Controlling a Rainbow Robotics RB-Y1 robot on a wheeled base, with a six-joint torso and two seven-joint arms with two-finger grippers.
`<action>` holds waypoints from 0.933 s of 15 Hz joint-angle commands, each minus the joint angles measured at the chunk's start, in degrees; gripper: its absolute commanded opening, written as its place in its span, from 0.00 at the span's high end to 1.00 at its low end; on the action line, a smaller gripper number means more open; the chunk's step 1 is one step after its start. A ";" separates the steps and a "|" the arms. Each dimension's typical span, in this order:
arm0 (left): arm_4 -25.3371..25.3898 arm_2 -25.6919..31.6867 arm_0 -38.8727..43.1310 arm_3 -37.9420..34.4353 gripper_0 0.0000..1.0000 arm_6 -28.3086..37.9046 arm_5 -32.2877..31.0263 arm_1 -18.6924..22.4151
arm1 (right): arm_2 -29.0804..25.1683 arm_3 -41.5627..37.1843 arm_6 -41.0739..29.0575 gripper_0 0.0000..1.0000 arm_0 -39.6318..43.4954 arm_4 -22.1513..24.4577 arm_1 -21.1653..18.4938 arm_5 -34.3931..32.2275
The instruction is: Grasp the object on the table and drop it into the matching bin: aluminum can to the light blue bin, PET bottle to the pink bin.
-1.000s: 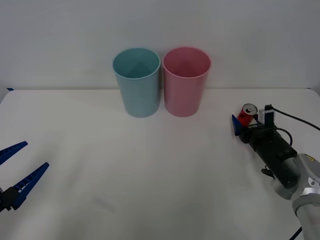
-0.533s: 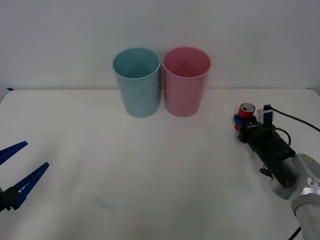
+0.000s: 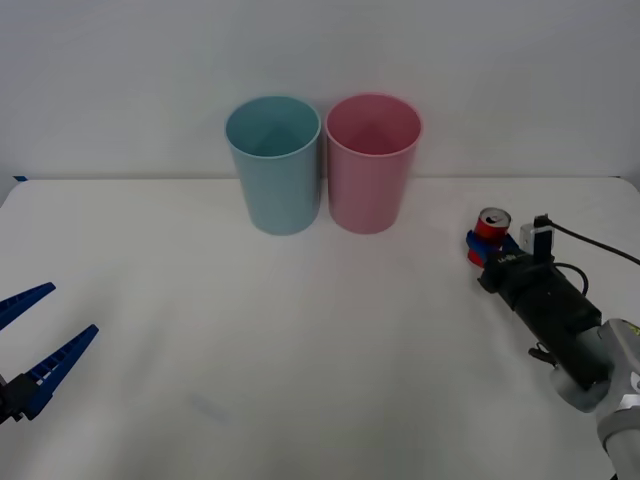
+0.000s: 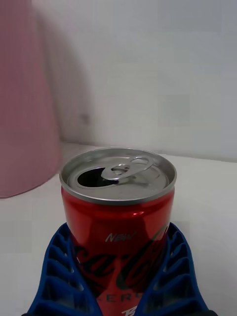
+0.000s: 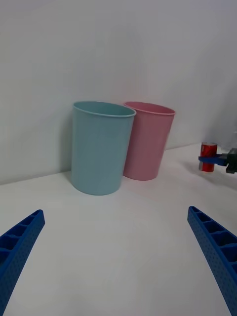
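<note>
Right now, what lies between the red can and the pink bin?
Nothing: in the front view, only bare table separates the aluminum can, clamped by the right gripper, from the pink bin.

Right arm extended forward low over the counter's right side, wrist level, right gripper [image 3: 488, 243] with blue ribbed fingers [image 4: 57, 276] closed snug against both sides of the aluminum can [image 4: 118, 217]. Left arm parked at near left, left gripper [image 3: 32, 335] spread wide, holding nothing
</note>
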 commanded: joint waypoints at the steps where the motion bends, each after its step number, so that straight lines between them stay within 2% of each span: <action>1: 0.00 0.00 0.00 0.00 0.00 0.00 0.00 0.00 | 4.21 -7.22 -3.94 1.00 4.84 -2.51 -1.85 -0.02; 7: 0.00 0.00 0.00 0.00 0.00 0.00 0.00 0.00 | 13.17 -23.57 -14.22 1.00 15.30 -9.01 -9.32 -0.29; 14: 0.00 0.00 0.00 0.00 0.00 0.00 0.00 0.00 | 12.21 -38.25 -27.84 1.00 22.15 -9.28 -13.36 -7.76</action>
